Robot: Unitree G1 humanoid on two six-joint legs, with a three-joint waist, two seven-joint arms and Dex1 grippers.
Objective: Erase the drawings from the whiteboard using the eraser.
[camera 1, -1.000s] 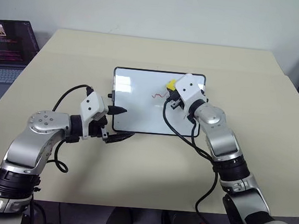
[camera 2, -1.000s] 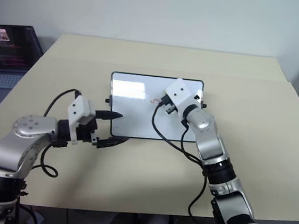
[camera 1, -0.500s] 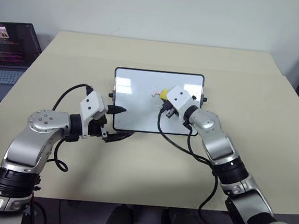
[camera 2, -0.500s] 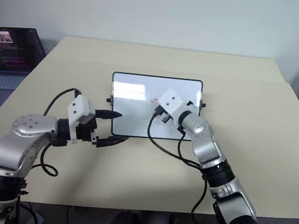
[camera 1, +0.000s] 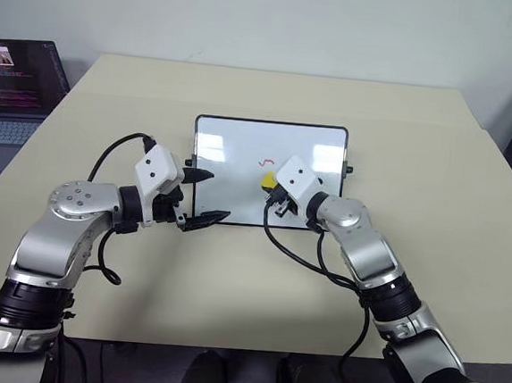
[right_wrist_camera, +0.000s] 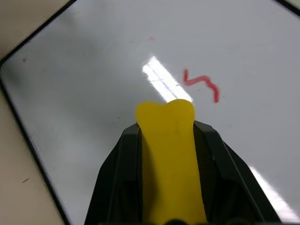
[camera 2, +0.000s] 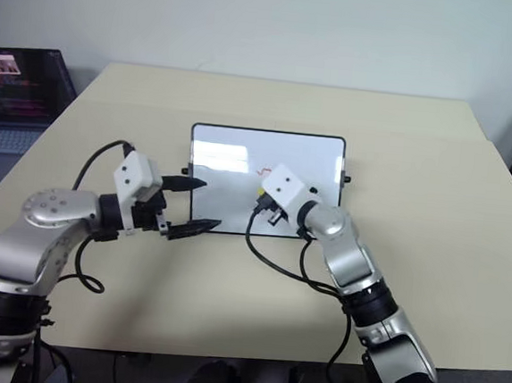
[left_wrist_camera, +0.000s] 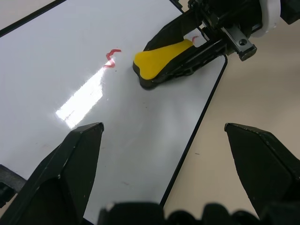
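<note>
The small yellow eraser block [right_wrist_camera: 169, 154] sits clamped between the two black fingers of the right gripper [camera 1: 268, 185], pressed on the white surface near the centre of the small white rectangular whiteboard with the thin black frame [camera 1: 233, 145], which lies in the middle of the frame on the beige table top [camera 1: 257, 281]. Just above the eraser one red wavy marker squiggle [right_wrist_camera: 201, 83] is on the board, apart from the eraser. The left gripper [camera 1: 209, 196] stands with its fingers spread wide and empty at the lower left edge of the board, and a dark open laptop [camera 1: 15, 76] is at the far left of the frame.
</note>
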